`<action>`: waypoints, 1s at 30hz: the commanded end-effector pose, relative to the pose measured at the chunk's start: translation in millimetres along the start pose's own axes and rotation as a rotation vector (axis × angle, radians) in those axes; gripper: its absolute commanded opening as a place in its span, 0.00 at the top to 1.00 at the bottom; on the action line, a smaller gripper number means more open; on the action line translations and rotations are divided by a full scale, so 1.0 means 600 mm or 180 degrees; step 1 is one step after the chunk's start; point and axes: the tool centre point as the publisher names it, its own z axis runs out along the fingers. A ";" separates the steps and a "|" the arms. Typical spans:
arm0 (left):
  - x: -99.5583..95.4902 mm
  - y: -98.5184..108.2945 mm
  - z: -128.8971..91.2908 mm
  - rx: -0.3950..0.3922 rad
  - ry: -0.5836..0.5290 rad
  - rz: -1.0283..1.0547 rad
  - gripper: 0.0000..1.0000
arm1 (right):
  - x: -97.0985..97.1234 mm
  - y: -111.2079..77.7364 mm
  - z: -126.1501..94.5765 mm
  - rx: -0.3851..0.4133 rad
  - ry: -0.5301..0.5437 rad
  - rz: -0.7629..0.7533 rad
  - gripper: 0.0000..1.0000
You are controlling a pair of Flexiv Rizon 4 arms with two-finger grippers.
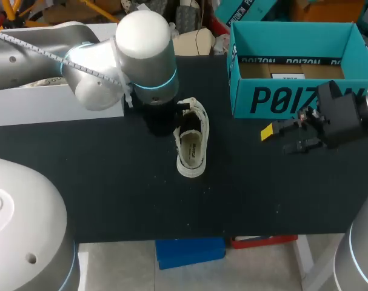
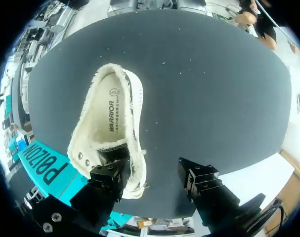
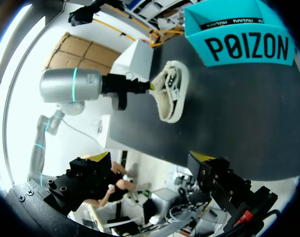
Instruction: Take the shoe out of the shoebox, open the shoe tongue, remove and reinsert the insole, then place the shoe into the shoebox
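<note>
A cream low-top shoe (image 1: 191, 145) lies on the black table (image 1: 111, 182), its opening facing up and the insole (image 2: 110, 116) showing inside. My left gripper (image 1: 180, 115) is at the shoe's lace end. In the left wrist view one finger (image 2: 110, 173) rests over the tongue area of the shoe (image 2: 103, 143), while the other finger (image 2: 199, 180) stands clear over bare table, so the left gripper (image 2: 152, 173) is open. The teal shoebox (image 1: 299, 66) stands open at the back right. In front of the box my right gripper (image 1: 277, 139) hovers open, holding nothing.
A white box (image 1: 50, 103) stands at the back left, behind my left arm. The right wrist view shows the shoe (image 3: 172, 91), the shoebox (image 3: 243, 34) and my left arm (image 3: 75, 86) ahead of the right gripper (image 3: 152, 170).
</note>
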 end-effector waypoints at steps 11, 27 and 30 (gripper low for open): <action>-0.026 0.010 0.067 0.0396 -0.0089 0.0554 0.54 | 0.001 0.000 0.001 0.0001 -0.0007 0.0003 0.00; -0.042 0.003 0.088 0.0734 -0.0177 0.0324 0.63 | 0.001 0.000 0.001 0.0001 -0.0007 0.0003 0.00; -0.042 -0.002 0.087 0.0760 -0.0174 0.0303 0.66 | 0.001 0.000 0.001 0.0001 -0.0007 0.0003 0.00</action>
